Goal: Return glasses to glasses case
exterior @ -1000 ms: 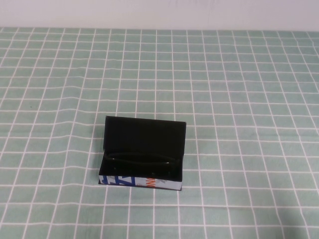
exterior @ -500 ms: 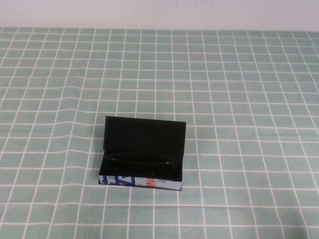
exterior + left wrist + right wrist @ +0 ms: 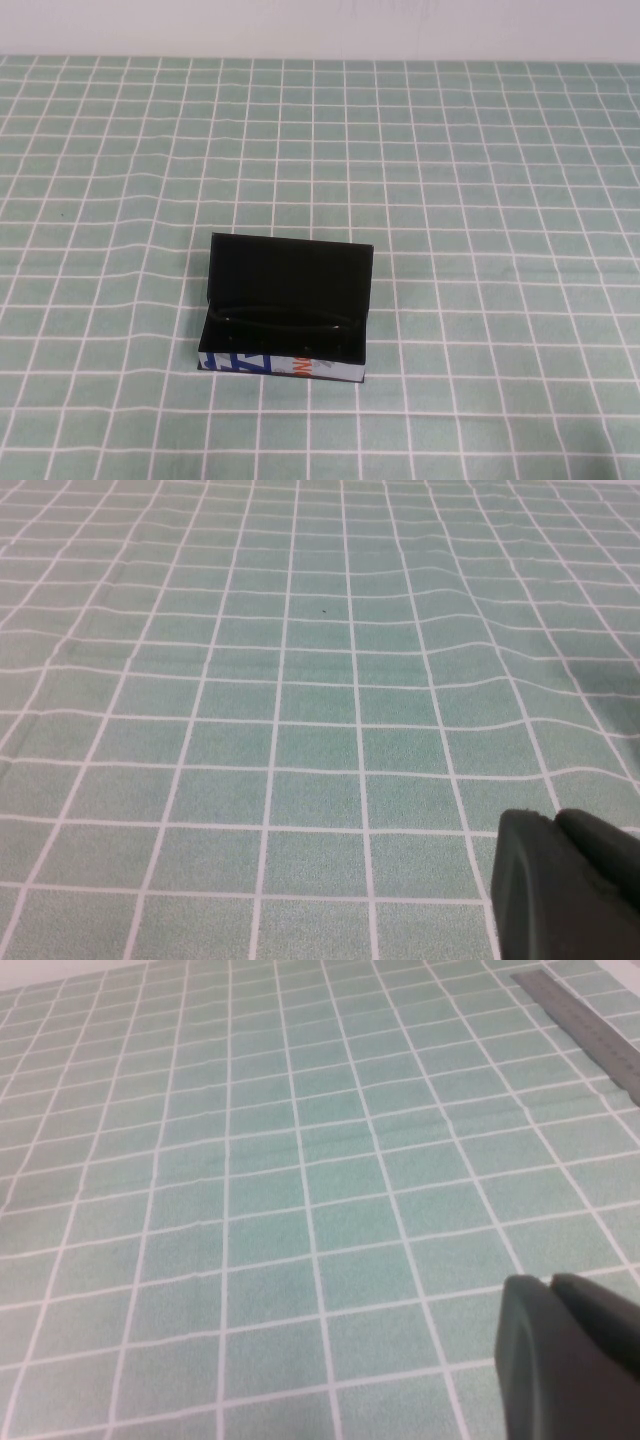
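Nothing has shifted across the last second: the glasses case (image 3: 286, 310) sits in the same spot on the green checked tablecloth (image 3: 500, 200), toward the near side of the table and a little left of centre, with its lid standing upright at the back and its white printed strip facing the robot. The glasses (image 3: 283, 321) already lie inside it, folded, running lengthwise along the floor of the box and hard to pick out against the black lining. That stillness reads as the placing step being over; what seems left, if anything, is swinging the lid down, and nothing is near enough to do that at present. Neither arm appears in the high view. The left gripper (image 3: 570, 885) shows only in its own wrist view, hanging low over bare cloth with its dark fingertips pressed together and holding nothing. The right gripper (image 3: 570, 1355) looks the same in its wrist view, fingertips together and empty above the cloth, with a metal ruler (image 3: 585, 1030) lying near the cloth's far edge.
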